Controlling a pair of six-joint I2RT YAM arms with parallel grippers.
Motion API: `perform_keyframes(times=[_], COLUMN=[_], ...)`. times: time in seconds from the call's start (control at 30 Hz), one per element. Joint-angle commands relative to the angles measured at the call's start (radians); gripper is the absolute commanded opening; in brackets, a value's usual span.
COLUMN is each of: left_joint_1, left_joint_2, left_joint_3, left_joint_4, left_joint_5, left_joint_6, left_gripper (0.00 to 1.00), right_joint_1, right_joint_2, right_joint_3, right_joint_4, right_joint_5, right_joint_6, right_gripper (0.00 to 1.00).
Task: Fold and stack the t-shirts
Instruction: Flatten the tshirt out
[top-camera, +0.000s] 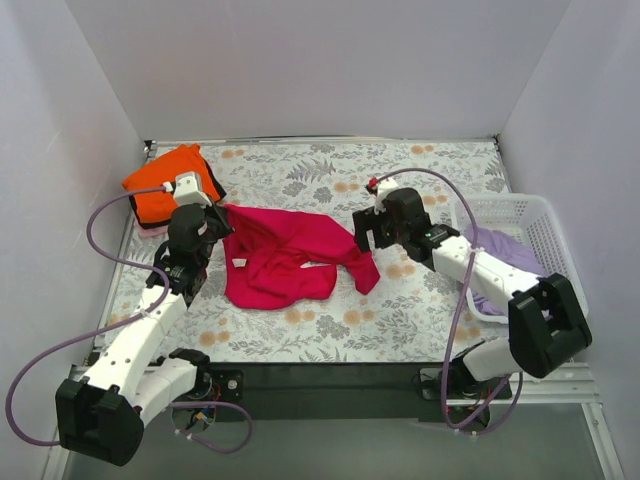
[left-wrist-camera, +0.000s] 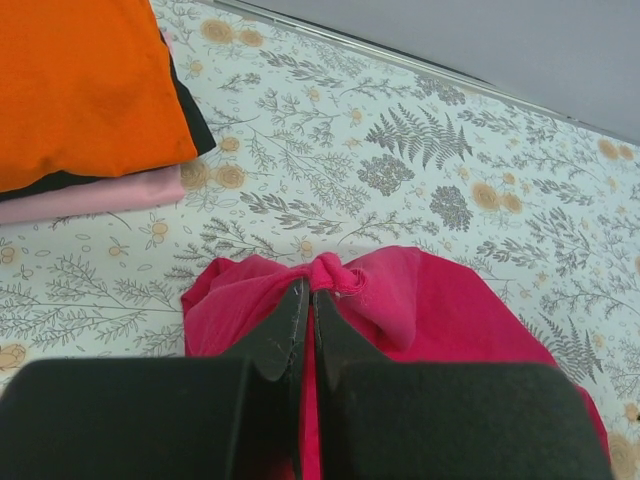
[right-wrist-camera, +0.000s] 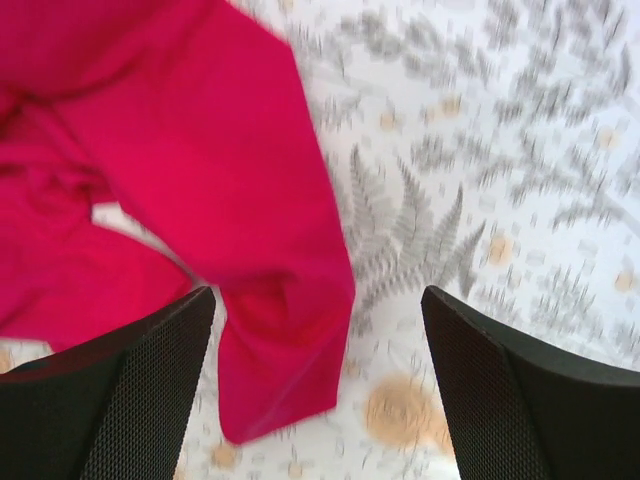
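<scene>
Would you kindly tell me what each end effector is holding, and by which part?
The left end effector pinches the red shirt by a bunched edge fold. The right end effector is open, holding nothing.

Bare floral tablecloth (top-camera: 330, 165) runs free ahead of both grippers up to the back wall (top-camera: 320, 70). Between the left gripper (top-camera: 222, 218) and the right gripper (top-camera: 362, 238) the crumpled crimson t-shirt (top-camera: 285, 255) covers the table, one sleeve lying just under the right gripper's wide-apart fingers (right-wrist-camera: 130, 390). Ahead-left of the left gripper, the folded stack topped by the orange t-shirt (top-camera: 165, 185) fills the corner. Behind-right of the right gripper, the white basket (top-camera: 540, 205) holding the lavender t-shirt (top-camera: 505, 250) blocks the table's edge.
</scene>
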Motion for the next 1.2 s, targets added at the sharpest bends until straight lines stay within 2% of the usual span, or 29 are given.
perform_keyframes(times=[0.0, 0.27, 0.37, 0.87, 1.17], left_joint_1=[0.005, 0.005, 0.005, 0.003, 0.005], left_joint_2=[-0.024, -0.014, -0.017, -0.028, -0.028], left_joint_3=[-0.009, -0.014, -0.015, -0.02, -0.021], left_joint_4=[0.008, 0.008, 0.008, 0.008, 0.008], left_joint_5=[-0.017, -0.021, -0.02, -0.012, -0.014], left_joint_6=[0.001, 0.003, 0.003, 0.0, -0.002], left_gripper=[0.0, 0.0, 0.0, 0.0, 0.0], right_joint_1=[0.003, 0.003, 0.003, 0.014, 0.025], right_joint_2=[0.128, 0.461, 0.519, 0.602, 0.616], right_joint_3=[0.137, 0.372, 0.42, 0.421, 0.407], right_joint_4=[0.118, 0.182, 0.182, 0.192, 0.186], right_joint_5=[0.024, -0.016, -0.059, -0.091, -0.096], right_joint_6=[-0.044, -0.087, -0.089, -0.081, -0.083], right_gripper=[0.76, 0.68, 0.66, 0.58, 0.43])
